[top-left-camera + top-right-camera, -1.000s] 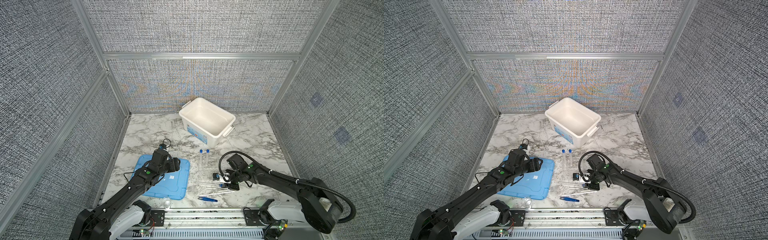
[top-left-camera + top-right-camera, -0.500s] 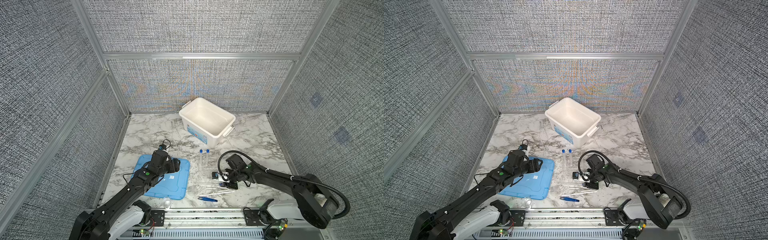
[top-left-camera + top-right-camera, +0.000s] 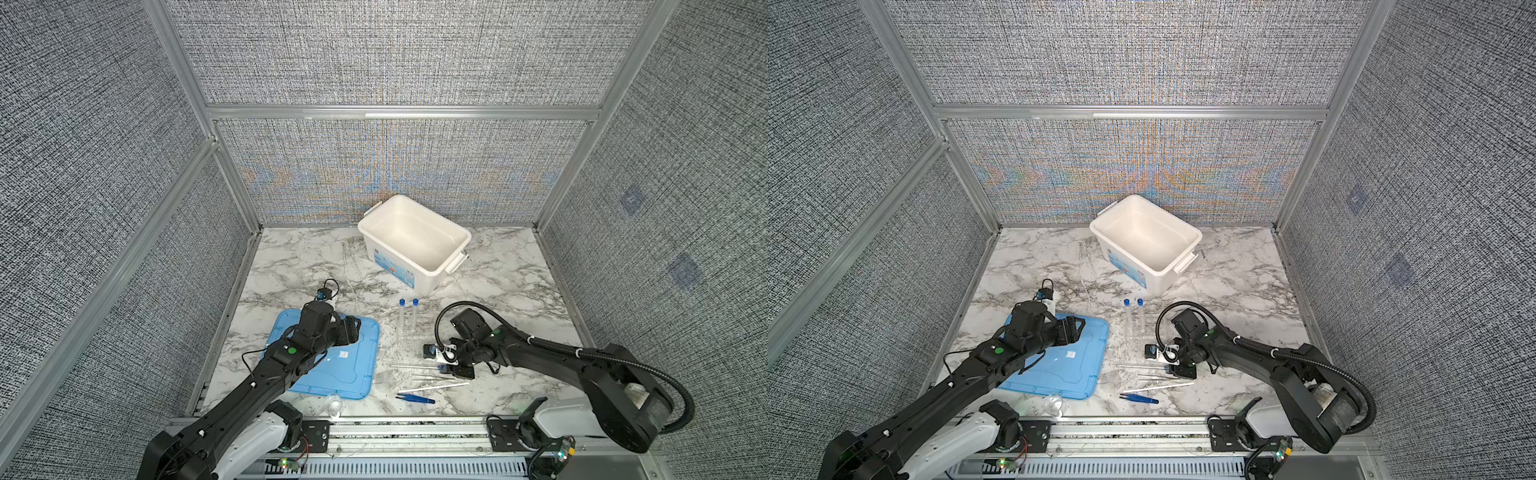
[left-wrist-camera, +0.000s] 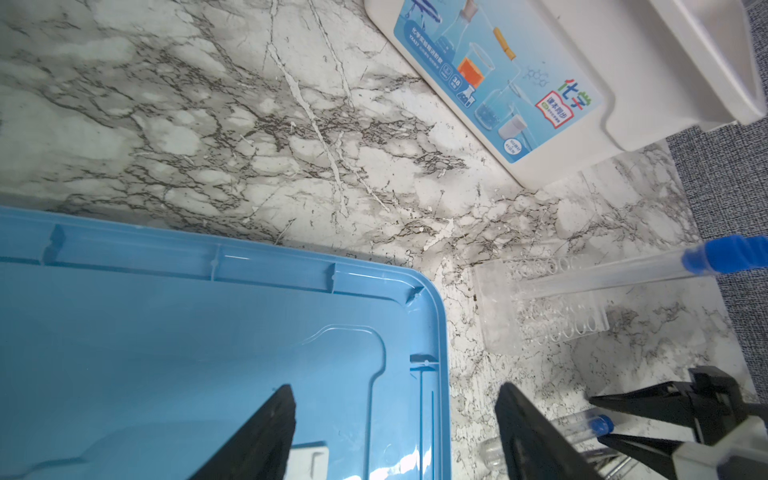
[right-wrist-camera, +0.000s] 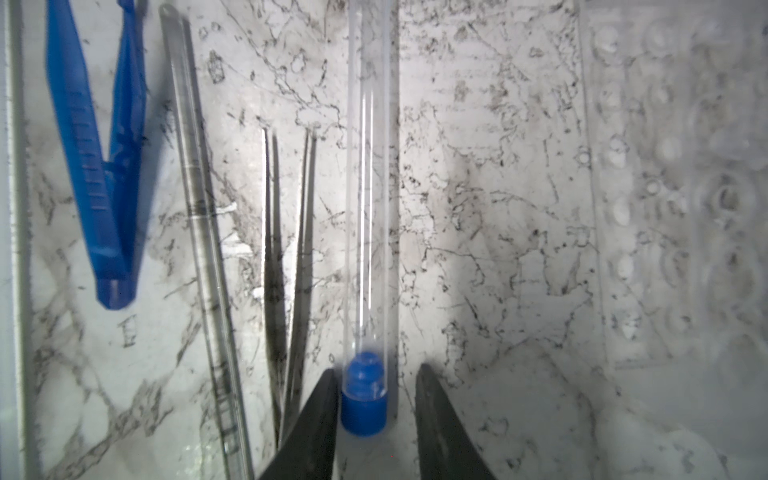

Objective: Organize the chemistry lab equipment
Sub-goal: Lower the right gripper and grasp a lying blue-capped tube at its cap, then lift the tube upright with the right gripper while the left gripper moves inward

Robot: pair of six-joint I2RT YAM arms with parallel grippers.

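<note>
Just right of lower centre in a top view, right end effector (image 3: 441, 368) straddles, apart, a tube (image 5: 368, 208) at its cap; silver tweezers (image 5: 291, 249) lie just beside. Left end effector (image 4: 395, 388) gapes empty over lid (image 4: 166, 332) corner.

The tabletop (image 3: 299, 266) is smooth and faintly glossy, printed like grey-veined white marble, while the walls (image 3: 374, 62) are coarse grey woven cloth held in frame bars (image 3: 399, 112) of satin silver metal. The large white rectangular tub (image 3: 415, 237) and the flat light-blue lid (image 3: 353, 370) look like smooth moulded plastic, and the tub's label (image 4: 498, 79) is a glossy print. The slim clear tube (image 5: 368, 208) is glass-smooth with a matt blue cap (image 5: 363, 399); the silver tweezers (image 5: 272, 249) are dull bare metal, the blue tweezers (image 5: 83, 166) ribbed plastic, the thin whitish stick (image 5: 198, 208) translucent, the clear rack (image 4: 540, 307) shiny transparent plastic.
</note>
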